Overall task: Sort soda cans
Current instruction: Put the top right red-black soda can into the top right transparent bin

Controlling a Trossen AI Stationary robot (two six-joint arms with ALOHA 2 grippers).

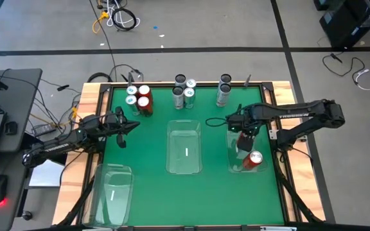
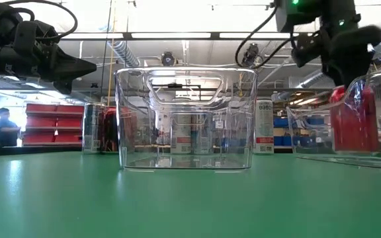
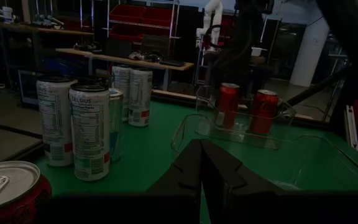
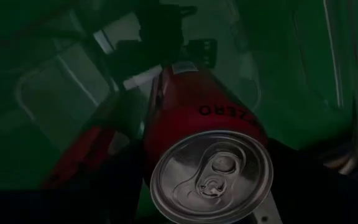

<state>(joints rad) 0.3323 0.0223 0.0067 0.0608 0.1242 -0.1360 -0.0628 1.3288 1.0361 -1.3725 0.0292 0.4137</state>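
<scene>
Cans [image 1: 184,90] behind bins [image 1: 184,148]

Two red soda cans [image 1: 250,156] upright in the right bin, ten others [image 1: 184,90] along the far edge

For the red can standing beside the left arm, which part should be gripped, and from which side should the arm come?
Grip the red can across its round side wall, about mid-height, coming level from the open green side where the left end effector already points. The can stands upright, and other cans crowd its far side, so I judge the near side the freest.
</scene>
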